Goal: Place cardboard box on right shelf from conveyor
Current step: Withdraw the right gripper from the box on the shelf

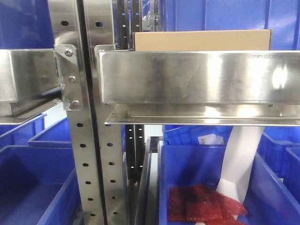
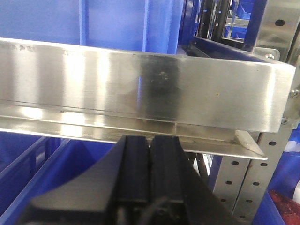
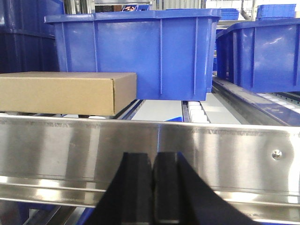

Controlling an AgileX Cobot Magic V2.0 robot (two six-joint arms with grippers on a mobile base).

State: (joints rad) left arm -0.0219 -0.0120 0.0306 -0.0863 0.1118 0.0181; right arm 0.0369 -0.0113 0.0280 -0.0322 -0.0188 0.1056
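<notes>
Already, the plain tan, flat rectangular cardboard box (image 1: 201, 40) sat on the shiny stainless-steel right shelf (image 1: 197, 77), just behind its tall front lip, with only its upper band showing above that lip in the front view. In the right wrist view the same box (image 3: 65, 93) rested toward the left of the shelf surface, in front of a large blue plastic bin (image 3: 136, 51) and apart from it. The right shelf's bolted bracket met the perforated steel upright (image 1: 89, 154) at its left end.

Neither pincer held anything. The left pincer (image 2: 151, 154) hung below the front lip of a steel shelf, its black fingers pressed together; the right pincer (image 3: 153, 187) sat in front of the right shelf's lip, its fingers likewise pressed together with only a thin seam between them. Both were clear of the box.

As a judgement, the placing step looked done and the arms were in the pull-back stage; the next move would call only for drawing both arms away from the shelf edge without nudging the lip, and no further grasp.

Counted: one cardboard box; two steel shelves in the front view, the second, left shelf (image 1: 28, 75) bracketed at its right end; two pincers. The conveyor was partly visible in the right wrist view. Below the shelves stood several blue bins, one holding red padded bags (image 1: 201, 204).
</notes>
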